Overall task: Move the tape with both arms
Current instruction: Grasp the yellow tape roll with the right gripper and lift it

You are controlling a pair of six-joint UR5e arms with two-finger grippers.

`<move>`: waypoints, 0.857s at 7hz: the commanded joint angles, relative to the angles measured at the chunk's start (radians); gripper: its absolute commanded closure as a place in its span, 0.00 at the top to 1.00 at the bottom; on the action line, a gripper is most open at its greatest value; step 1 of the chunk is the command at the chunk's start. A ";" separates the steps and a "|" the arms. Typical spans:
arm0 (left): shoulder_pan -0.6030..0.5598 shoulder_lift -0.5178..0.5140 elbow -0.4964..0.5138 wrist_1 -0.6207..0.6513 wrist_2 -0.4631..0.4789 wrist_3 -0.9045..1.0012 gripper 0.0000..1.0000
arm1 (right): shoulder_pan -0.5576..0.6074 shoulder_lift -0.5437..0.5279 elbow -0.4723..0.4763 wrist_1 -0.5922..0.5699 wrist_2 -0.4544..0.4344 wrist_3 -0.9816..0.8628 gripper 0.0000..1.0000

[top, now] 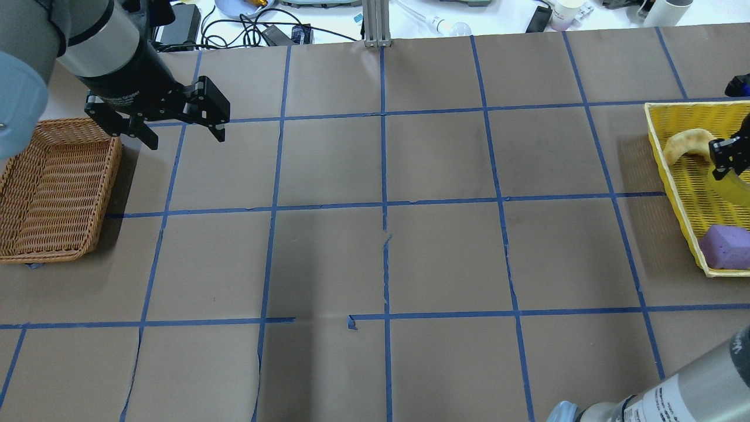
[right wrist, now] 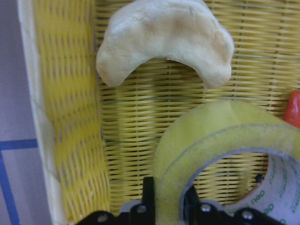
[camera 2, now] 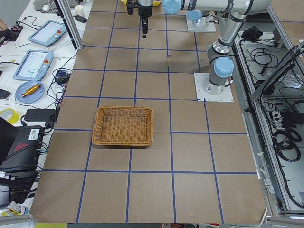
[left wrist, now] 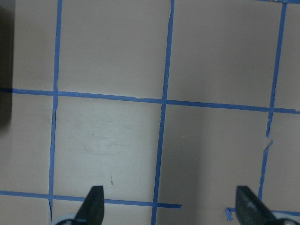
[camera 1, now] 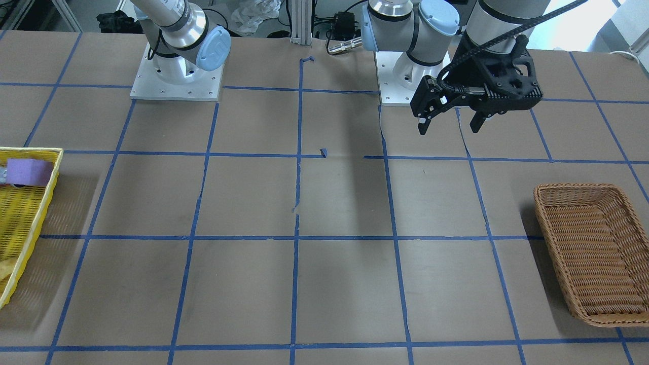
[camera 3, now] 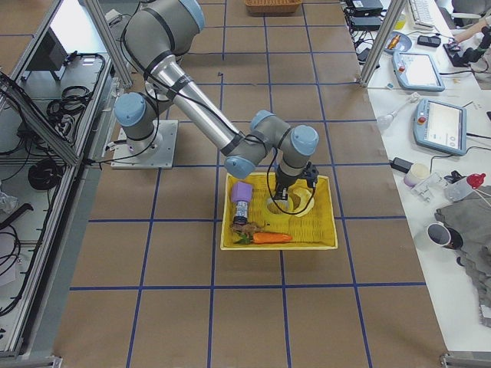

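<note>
Brown paper marked with a blue tape grid covers the table (top: 439,252). At the robot's right end sits a yellow basket (right wrist: 75,154), and the right end effector (right wrist: 168,206) reaches down into it, its fingers pinching the wall of the tape (right wrist: 225,136), one inside the ring and one outside. Whether the roll rests on the basket floor or hangs just above it is not clear. A pale crescent-shaped bread piece (right wrist: 164,37) lies just beside the roll, and a purple block (top: 726,246) sits in the basket's near corner. Well apart, the left end effector (top: 184,139) hovers over the table beside a brown wicker basket (top: 108,187), fingers spread wide and holding nothing.
</note>
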 commanded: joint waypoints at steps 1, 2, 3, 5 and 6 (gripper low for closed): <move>0.000 0.000 0.000 0.000 -0.001 0.000 1.00 | 0.166 -0.147 -0.013 0.109 0.005 0.100 0.00; 0.000 0.000 0.001 0.000 0.000 0.000 1.00 | 0.332 -0.174 -0.013 0.160 0.096 0.329 0.00; 0.000 0.000 0.001 0.000 -0.001 0.000 1.00 | 0.522 -0.157 -0.015 0.142 0.171 0.653 0.00; 0.002 0.000 0.000 0.000 -0.001 0.002 1.00 | 0.824 -0.005 -0.050 -0.019 0.181 0.966 0.00; 0.000 0.000 0.001 0.000 0.002 0.000 1.00 | 0.895 0.039 -0.061 -0.065 0.183 1.080 0.00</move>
